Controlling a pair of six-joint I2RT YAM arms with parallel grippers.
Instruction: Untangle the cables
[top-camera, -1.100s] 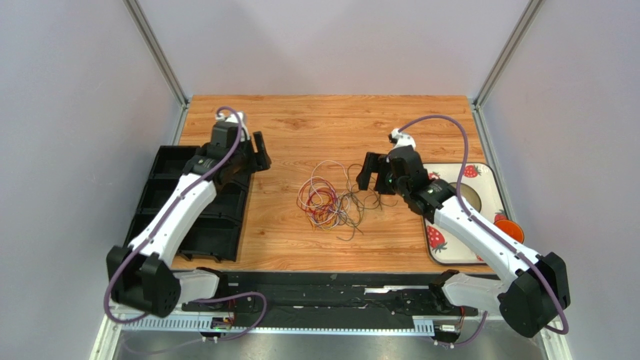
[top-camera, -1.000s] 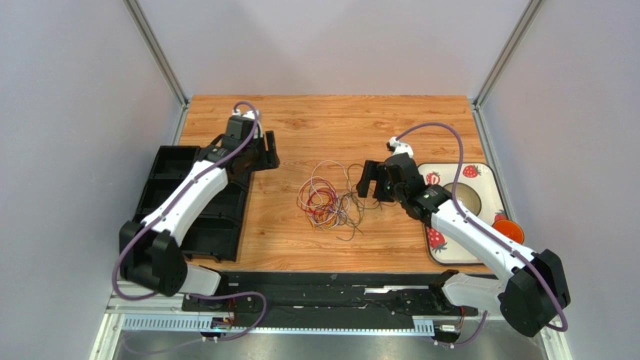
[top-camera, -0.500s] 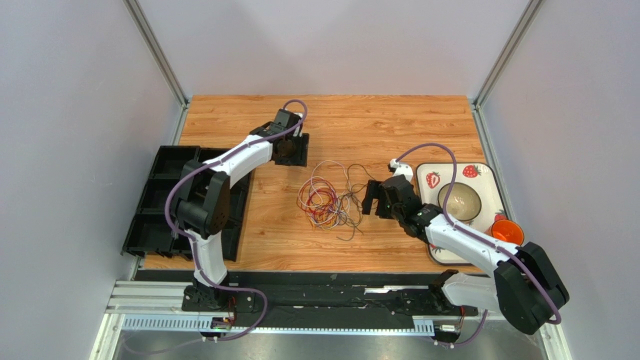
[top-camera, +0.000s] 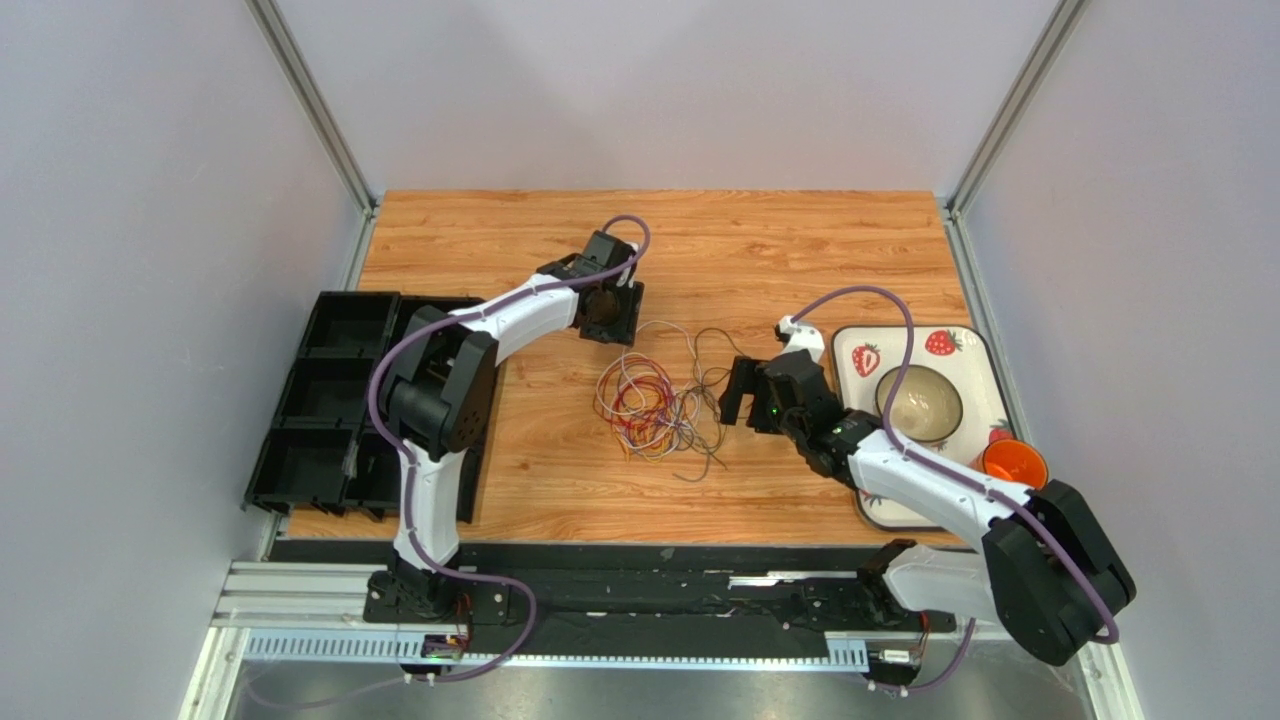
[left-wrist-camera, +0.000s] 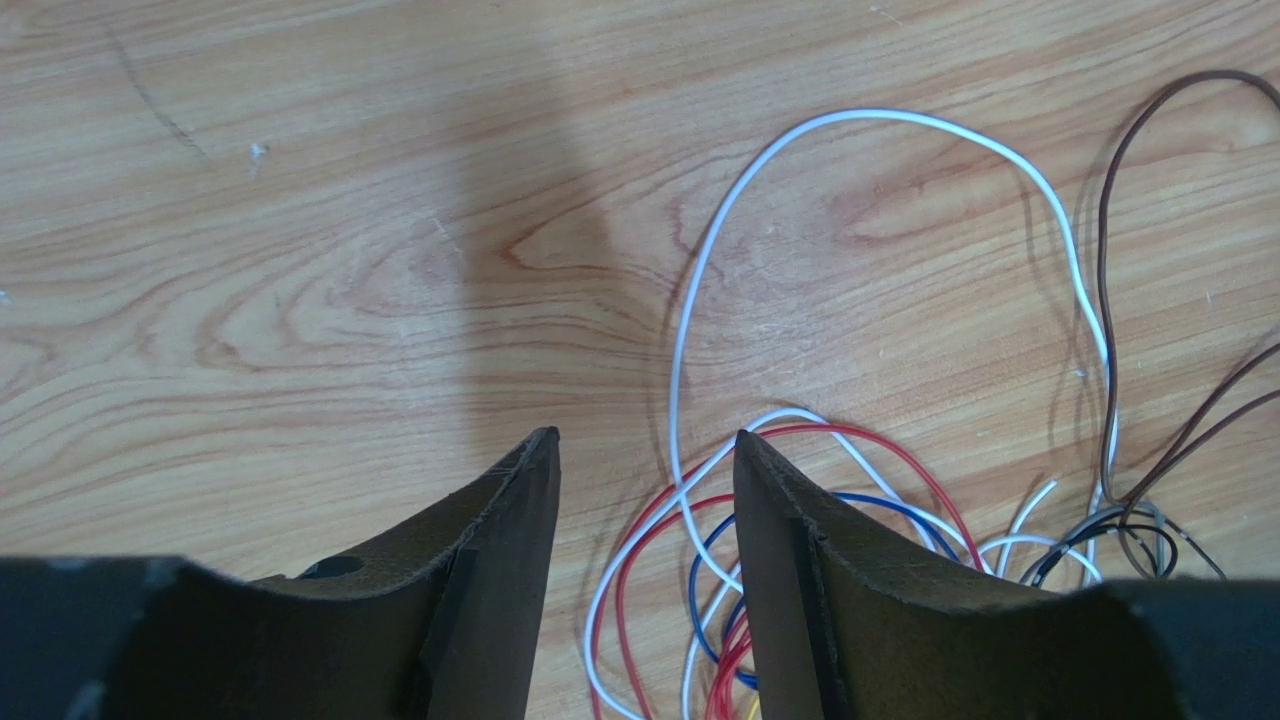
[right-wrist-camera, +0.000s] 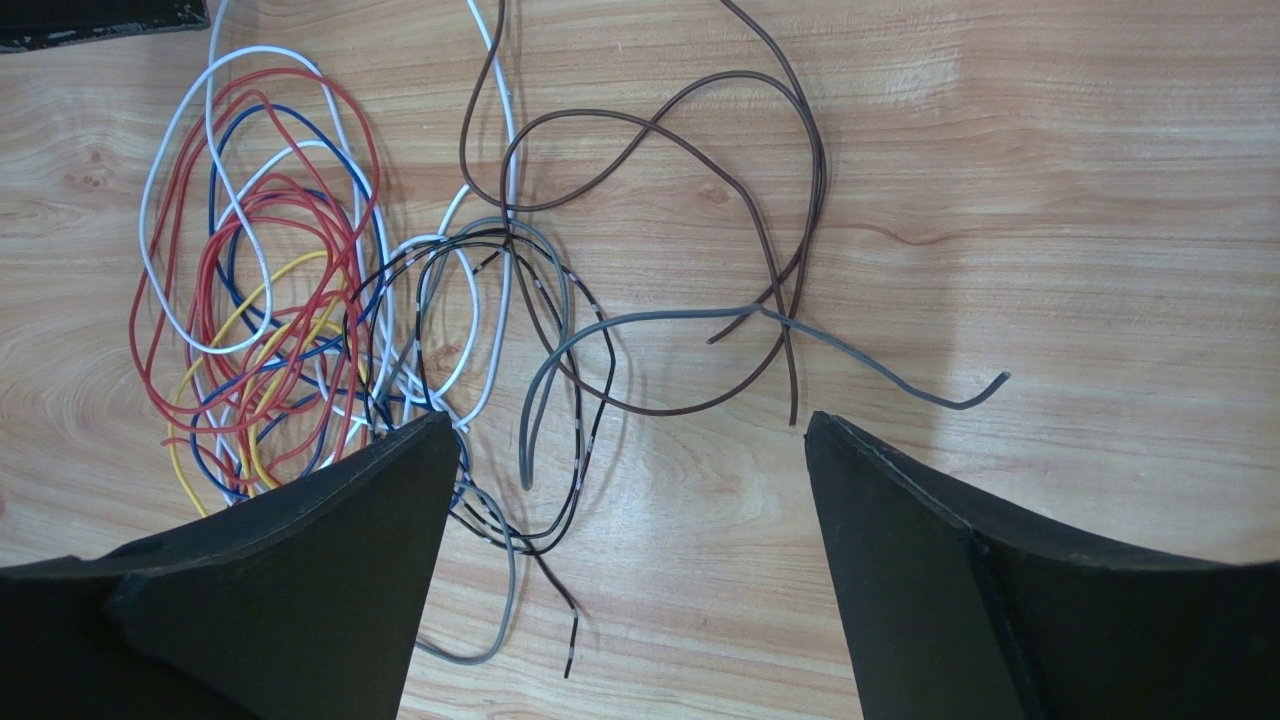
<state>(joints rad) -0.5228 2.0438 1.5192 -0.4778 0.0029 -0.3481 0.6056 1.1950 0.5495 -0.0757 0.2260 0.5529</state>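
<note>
The cables (top-camera: 655, 402) lie in a loose tangle of red, white, blue, yellow, brown, grey and black loops on the middle of the wooden table. My left gripper (top-camera: 616, 308) hovers over the tangle's far left edge. In the left wrist view the left gripper (left-wrist-camera: 646, 438) stands part open, with white and red cable loops (left-wrist-camera: 684, 330) on the wood below the gap and nothing pinched. My right gripper (top-camera: 739, 393) hangs at the tangle's right side. Seen from the right wrist, that gripper (right-wrist-camera: 631, 423) is wide open above grey, black and brown strands (right-wrist-camera: 601, 360).
A black compartment tray (top-camera: 323, 405) sits along the table's left side. At the right, a strawberry-print tray (top-camera: 962, 353) holds a bowl (top-camera: 920, 402), with an orange cup (top-camera: 1014, 462) beside it.
My left arm has swung right from the black tray to the tangle's far edge, and its jaws have narrowed. The right gripper has crept slightly nearer the tangle and stayed wide open.
</note>
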